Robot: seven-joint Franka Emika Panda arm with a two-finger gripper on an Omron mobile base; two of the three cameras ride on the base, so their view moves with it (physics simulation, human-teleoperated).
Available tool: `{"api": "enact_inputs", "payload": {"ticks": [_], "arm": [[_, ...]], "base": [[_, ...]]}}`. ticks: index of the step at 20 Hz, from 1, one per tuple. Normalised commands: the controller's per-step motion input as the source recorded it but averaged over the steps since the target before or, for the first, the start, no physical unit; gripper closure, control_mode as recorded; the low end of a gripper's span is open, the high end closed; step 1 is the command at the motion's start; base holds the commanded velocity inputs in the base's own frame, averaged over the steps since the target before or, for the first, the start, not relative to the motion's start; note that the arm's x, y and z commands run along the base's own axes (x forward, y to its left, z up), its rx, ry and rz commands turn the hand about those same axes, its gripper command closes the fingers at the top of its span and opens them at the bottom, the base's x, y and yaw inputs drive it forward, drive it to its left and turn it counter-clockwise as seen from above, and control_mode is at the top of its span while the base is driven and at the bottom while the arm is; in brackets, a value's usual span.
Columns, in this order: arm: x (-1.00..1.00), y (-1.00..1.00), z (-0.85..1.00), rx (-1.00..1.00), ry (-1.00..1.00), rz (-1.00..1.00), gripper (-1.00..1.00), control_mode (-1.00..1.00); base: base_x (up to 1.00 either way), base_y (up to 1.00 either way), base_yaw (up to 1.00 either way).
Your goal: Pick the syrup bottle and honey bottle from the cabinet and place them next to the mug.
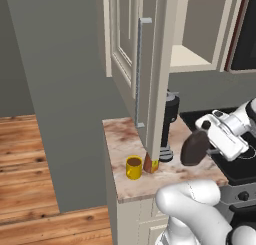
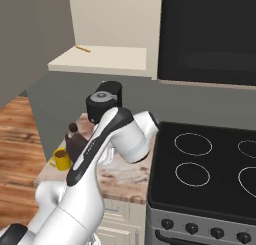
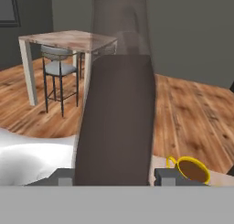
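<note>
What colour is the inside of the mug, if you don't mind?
Dark brown inside the yellow mug, clearest in the hand view.

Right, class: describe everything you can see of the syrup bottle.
The syrup bottle is dark brown with a smooth, matte look, a wide rounded body and a narrow neck. The end effector is closed around its body, holding it over the counter, right of the mug. From the hand camera it rises between the two fingertips, its upper part looking clear and glassy.

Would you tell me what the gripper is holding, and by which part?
The gripper holds the syrup bottle by its wide body, fingers on either side.
</note>
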Motion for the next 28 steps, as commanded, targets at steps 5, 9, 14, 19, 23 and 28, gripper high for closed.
{"api": "enact_inputs", "payload": {"ticks": [5,9,14,19,23,28], "arm": [[0.04,0.0,-0.35,0.0,0.0,0.0,1.0,-1.0],[0.19,0.0,-0.31,0.0,0.0,0.0,1.0,-1.0],[0.18,0.0,-0.22,-0.01,0.0,0.0,1.0,-1.0],[0.07,-0.02,-0.28,-0.01,0.0,0.0,1.0,-1.0],[0.05,-0.01,-0.27,0.0,0.0,0.0,1.0,-1.0],[0.13,-0.01,-0.14,-0.02,0.0,0.0,1.0,-1.0]], "base": [[0.0,0.0,0.0],[0.0,0.0,0.0],[0.0,0.0,0.0],[0.0,0.0,0.0],[0.0,0.0,0.0],[0.0,0.0,0.0]]}}
